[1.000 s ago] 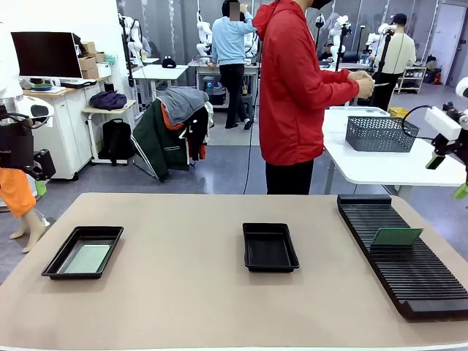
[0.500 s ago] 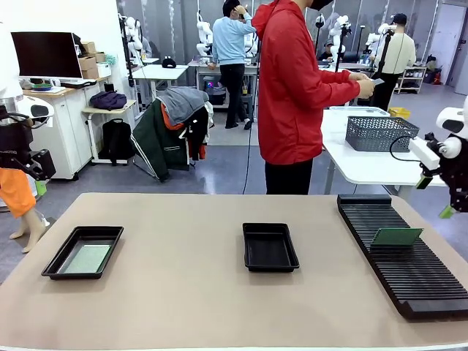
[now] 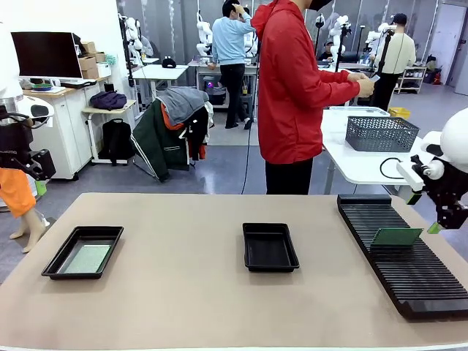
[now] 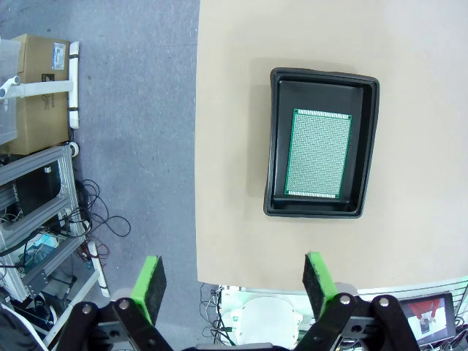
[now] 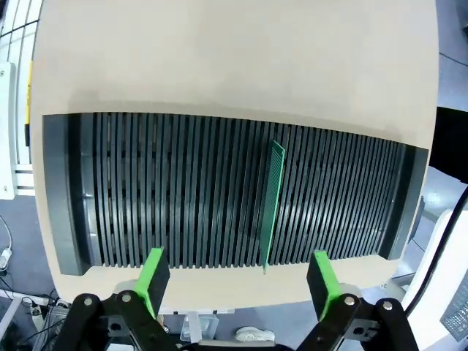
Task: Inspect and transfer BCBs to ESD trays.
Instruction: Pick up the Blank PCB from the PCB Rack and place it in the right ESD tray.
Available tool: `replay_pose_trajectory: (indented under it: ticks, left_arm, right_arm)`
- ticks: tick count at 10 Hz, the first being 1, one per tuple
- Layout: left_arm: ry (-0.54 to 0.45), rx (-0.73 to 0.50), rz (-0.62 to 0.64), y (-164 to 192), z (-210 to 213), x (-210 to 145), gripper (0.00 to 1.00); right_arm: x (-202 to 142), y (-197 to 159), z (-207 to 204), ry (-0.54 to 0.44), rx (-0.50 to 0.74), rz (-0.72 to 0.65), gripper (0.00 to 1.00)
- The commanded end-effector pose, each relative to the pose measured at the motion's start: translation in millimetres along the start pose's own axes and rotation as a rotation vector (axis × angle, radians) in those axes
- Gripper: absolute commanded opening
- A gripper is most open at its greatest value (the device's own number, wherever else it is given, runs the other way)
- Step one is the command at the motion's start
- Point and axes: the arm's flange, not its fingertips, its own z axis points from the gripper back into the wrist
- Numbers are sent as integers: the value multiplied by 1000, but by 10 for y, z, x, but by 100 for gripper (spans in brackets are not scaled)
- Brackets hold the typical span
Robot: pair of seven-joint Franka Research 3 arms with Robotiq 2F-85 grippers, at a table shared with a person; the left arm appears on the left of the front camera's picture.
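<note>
One ESD tray [image 3: 53,269] at the table's left holds a flat green BCB [image 3: 88,258]. In the left wrist view the same BCB [image 4: 319,153] lies in that tray [image 4: 274,153], with my left gripper [image 4: 234,276] open high above the table edge. A second ESD tray [image 3: 269,248] at mid-table holds nothing. Another BCB [image 3: 395,237] stands on edge in the ribbed rack [image 3: 417,281]. My right gripper [image 3: 423,213] hangs open just above and to the right of it. From the right wrist, the BCB [image 5: 272,201] stands ahead of my right gripper [image 5: 238,274].
A person in a red jacket [image 3: 292,88] stands beyond the far edge, hands raised over a white side table holding a grey mesh basket [image 3: 380,134]. Bare tan tabletop [image 3: 175,256] lies between the trays and the rack.
My right arm has come down and to the left, from beside the side table to above and beside the rack's right long side. The left arm, trays and boards are unmoved.
</note>
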Motion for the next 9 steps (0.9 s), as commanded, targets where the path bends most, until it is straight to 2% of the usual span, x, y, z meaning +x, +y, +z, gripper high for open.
replay_pose_trajectory:
  ticks: [1, 9]
  left_arm:
    - [1, 5, 0, 0, -6, -13, 100]
    - [1, 5, 0, 0, -6, -13, 100]
  right_arm:
    - [-13, -32, -233, 19, -9, 20, 100]
    - [-114, -186, -745, 12, -51, -7, 100]
